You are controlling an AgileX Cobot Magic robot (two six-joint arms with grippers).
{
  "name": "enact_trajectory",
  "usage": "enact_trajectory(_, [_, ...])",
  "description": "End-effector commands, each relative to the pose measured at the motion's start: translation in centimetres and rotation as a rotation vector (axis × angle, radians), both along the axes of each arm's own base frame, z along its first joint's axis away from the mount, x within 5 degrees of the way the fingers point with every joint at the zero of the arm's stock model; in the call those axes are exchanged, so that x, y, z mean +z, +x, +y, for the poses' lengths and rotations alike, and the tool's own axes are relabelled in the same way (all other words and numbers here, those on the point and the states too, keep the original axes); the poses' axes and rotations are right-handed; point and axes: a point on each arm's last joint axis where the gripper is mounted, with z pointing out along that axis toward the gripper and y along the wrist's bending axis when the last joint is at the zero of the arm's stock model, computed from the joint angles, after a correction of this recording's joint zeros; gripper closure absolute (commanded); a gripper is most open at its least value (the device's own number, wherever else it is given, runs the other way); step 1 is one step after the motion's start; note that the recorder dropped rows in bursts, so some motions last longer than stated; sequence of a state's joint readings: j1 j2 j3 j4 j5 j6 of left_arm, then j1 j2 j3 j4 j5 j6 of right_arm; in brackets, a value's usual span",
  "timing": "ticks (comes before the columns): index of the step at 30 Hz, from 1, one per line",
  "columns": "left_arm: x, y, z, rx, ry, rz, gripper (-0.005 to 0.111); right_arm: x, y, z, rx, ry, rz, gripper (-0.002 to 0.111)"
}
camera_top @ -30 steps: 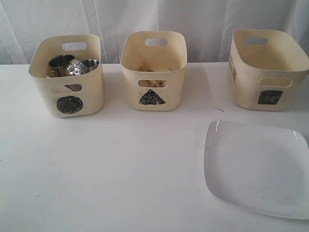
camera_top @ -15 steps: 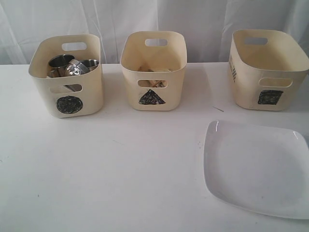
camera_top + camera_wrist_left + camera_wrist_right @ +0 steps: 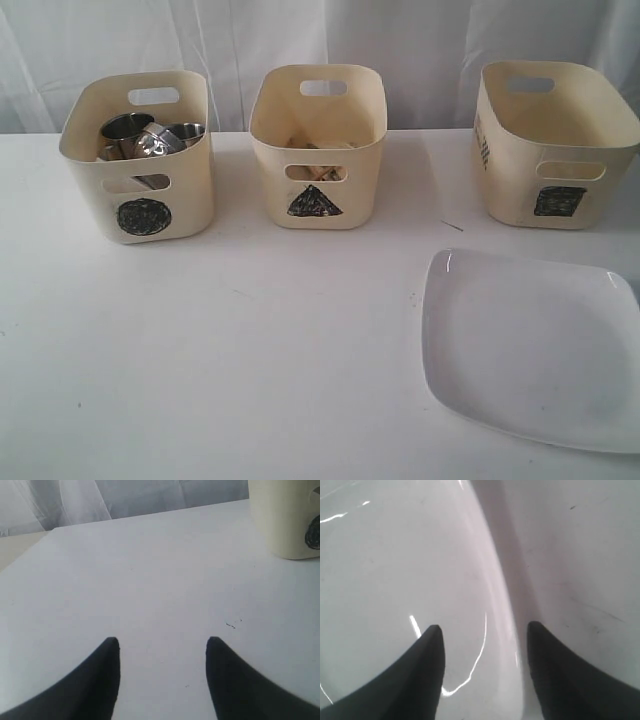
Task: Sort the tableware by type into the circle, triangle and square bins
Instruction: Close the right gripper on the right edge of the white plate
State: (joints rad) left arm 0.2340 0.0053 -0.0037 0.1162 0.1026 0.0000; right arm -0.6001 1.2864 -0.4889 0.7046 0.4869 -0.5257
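Note:
The large white square plate (image 3: 535, 350) lies flat on the table at the front right. In the right wrist view my right gripper (image 3: 484, 627) is open and straddles the plate's rim (image 3: 500, 580), one finger over the plate and the other over the table. The circle bin (image 3: 185, 200) at the back left holds steel mugs (image 3: 128, 128) and other steel pieces. Something wooden (image 3: 318, 150) shows inside the triangle bin (image 3: 350, 200). What the square bin (image 3: 520, 200) holds is hidden. My left gripper (image 3: 163, 641) hangs open over bare table well short of the circle bin (image 3: 282, 515). Neither gripper shows in the exterior view.
The three bins stand in a row along the back of the white table (image 3: 250, 350), in front of a white curtain (image 3: 240, 40). The table's far edge (image 3: 150, 516) shows in the left wrist view.

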Motion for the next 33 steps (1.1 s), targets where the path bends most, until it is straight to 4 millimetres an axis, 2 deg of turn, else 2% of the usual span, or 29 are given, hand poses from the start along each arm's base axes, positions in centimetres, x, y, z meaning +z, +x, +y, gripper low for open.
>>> enact_trajectory(1, [-0.1, 0.0, 0.0, 0.001, -0.008, -0.008, 0.050, -1.0, 0.0, -0.8, -0.012, 0.003, 0.034, 0.059])
enact_trajectory(7, [-0.1, 0.0, 0.0, 0.001, -0.008, -0.008, 0.050, -2.5, 0.2, -1.0, 0.011, 0.030, 0.092, 0.059])
enact_trajectory(21, [-0.1, 0.0, 0.0, 0.001, -0.008, -0.008, 0.050, -4.2, 1.0, -1.4, 0.042, 0.097, 0.165, 0.059])
enact_trajectory(28, [-0.1, 0.0, 0.0, 0.001, -0.008, -0.008, 0.050, -5.5, 1.1, -1.1, 0.072, 0.168, 0.224, 0.059])
enact_trajectory(33, [-0.1, 0.0, 0.0, 0.001, -0.008, -0.008, 0.050, -5.6, 1.1, -0.7, 0.108, 0.211, 0.226, 0.059])
